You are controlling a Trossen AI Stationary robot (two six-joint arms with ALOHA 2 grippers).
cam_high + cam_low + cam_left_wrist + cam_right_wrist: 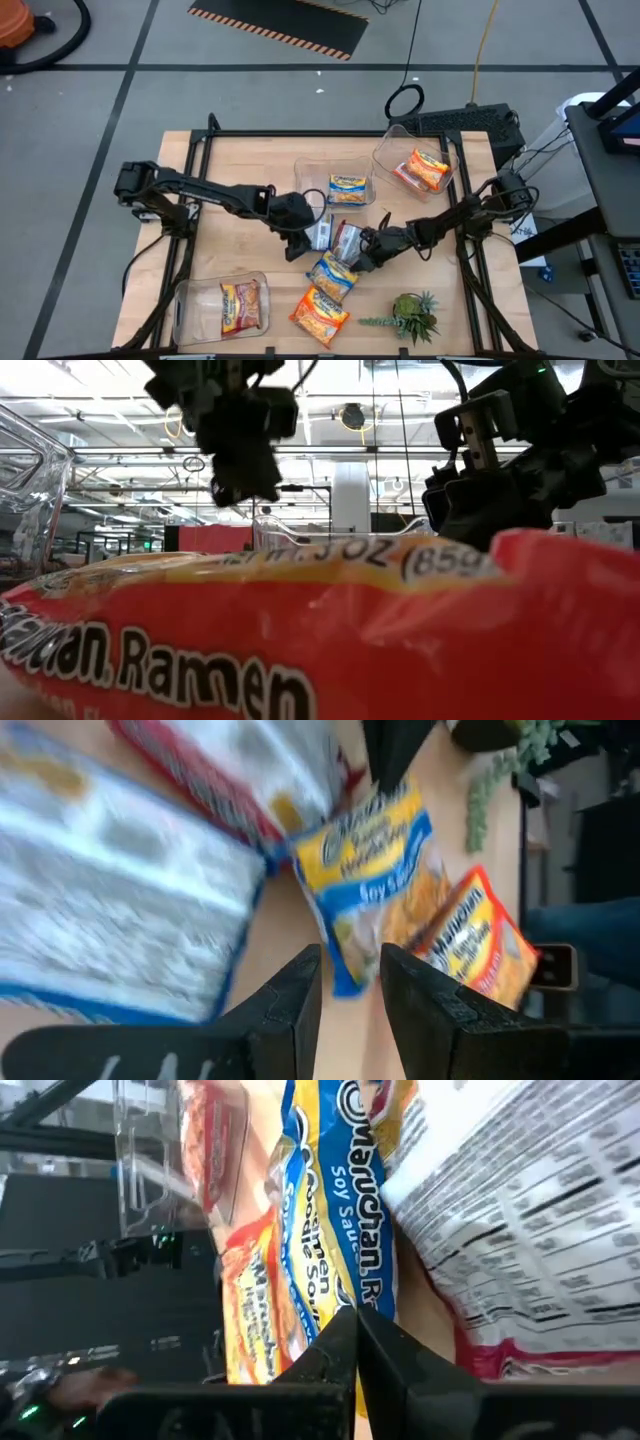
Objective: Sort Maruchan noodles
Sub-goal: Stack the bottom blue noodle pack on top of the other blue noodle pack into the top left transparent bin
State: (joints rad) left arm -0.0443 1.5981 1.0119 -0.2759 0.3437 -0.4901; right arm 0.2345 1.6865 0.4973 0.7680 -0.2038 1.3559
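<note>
Lying ahead: blue-and-yellow packet [331, 272], just beyond the left hand, mid-desk [240, 165].
Long axis: slanting across, toward orange packet [320, 312].
Nearer: right hand [362, 255], fingers pinched together, holding the blue-and-yellow packet by its edge.
Left hand [300, 243]: slightly parted, empty, beside it.

Light: bright, even overhead room lighting; ceiling lamps glare in the low view.
Blur: left wrist view smeared; orange plastic ramen packet [300, 630] soft up close.

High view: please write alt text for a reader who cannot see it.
Two dark arms meet mid-table, the left tool and right tool over loose ramen packets. Three clear bins each hold a packet; a green plant sits near the right arm's front corner.
</note>
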